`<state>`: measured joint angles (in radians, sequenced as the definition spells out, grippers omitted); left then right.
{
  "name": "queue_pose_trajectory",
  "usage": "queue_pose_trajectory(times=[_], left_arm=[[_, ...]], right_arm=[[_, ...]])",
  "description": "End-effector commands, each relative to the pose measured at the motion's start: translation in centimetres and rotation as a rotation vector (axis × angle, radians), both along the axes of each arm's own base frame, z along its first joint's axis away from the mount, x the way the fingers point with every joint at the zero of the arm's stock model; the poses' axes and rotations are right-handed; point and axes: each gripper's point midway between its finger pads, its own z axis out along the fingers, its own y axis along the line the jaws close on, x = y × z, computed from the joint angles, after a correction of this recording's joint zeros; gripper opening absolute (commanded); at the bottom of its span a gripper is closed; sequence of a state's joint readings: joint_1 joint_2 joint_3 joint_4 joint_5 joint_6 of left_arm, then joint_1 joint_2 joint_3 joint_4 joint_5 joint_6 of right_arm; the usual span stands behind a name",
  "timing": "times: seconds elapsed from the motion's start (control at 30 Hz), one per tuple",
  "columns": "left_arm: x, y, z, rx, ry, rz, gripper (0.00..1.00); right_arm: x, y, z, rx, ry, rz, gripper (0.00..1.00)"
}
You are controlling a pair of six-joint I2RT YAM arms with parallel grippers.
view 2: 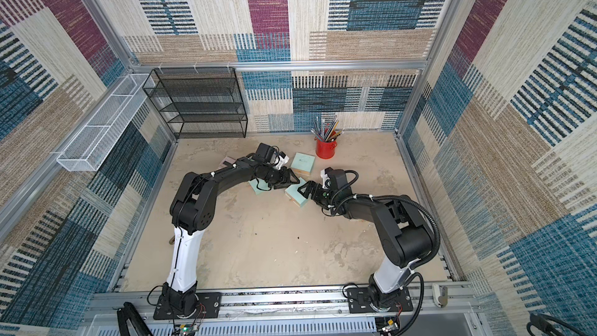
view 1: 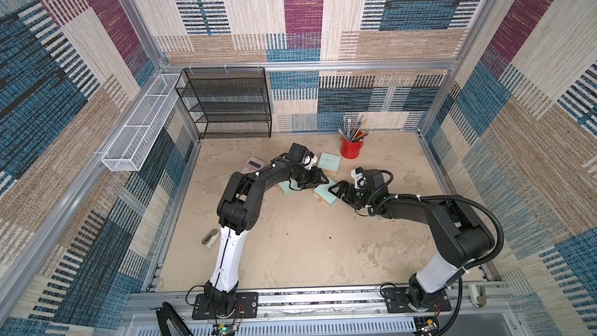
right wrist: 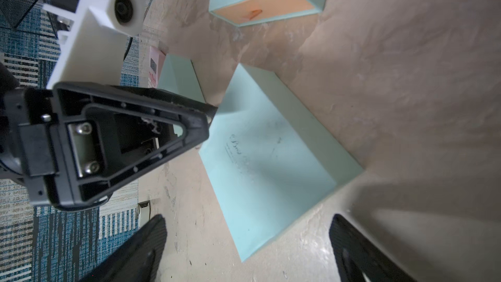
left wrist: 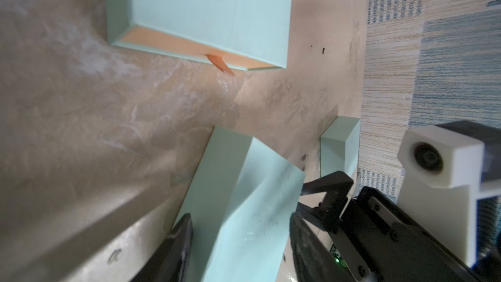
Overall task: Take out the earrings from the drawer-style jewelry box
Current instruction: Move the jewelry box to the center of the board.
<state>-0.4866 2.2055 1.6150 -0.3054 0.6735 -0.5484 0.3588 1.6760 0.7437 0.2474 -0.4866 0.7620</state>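
1 box (left wrist: 260, 183) in L end effector (left wrist: 240, 221)

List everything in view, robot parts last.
Boxes: four, mint green, three of them mid-table.
Cup: one, red, at the back of the table.
Pencils: a bunch, mixed colours, in the cup.
Calculator: one, pink, partly behind the left arm.
Shelf: one, black mesh, against the back wall.
Basket: one, white wire, on the side wall.
Table: one, mottled beige.
Earrings: none visible.
Arms: two, black and white, on the front rail.
Left end effector: black, at the middle box.
Right end effector: black, open, over that box.
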Motion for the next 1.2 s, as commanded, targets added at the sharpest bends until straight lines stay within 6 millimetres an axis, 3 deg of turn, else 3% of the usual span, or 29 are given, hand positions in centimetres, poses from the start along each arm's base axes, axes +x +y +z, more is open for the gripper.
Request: queue_pose_trajectory(times=[0.0, 0.43, 0.93, 1.17], left_arm=[[-0.6, -0.6, 1.6, -0.079, -0.019, -0.013, 0.59], [-5.2, -0.1, 2.1, -0.154, 0.026, 0.008, 0.58], [-13.4, 1.6, 0.8, -0.136, 0.089, 0.017, 0.58], [-16.5, 1.8, 0.3, -0.132, 0.113, 0.011, 0.58]], right_arm=[[0.3, 0.3, 0.7, -0.007, -0.048, 0.028, 0.96], [-2.3, 2.4, 0.2, -0.018, -0.071, 0.141, 0.95], [-8.3, 4.7, 0.7, -0.016, -0.063, 0.222, 0.95], [-8.4, 5.5, 0.5, -0.019, -0.066, 0.245, 0.95]])
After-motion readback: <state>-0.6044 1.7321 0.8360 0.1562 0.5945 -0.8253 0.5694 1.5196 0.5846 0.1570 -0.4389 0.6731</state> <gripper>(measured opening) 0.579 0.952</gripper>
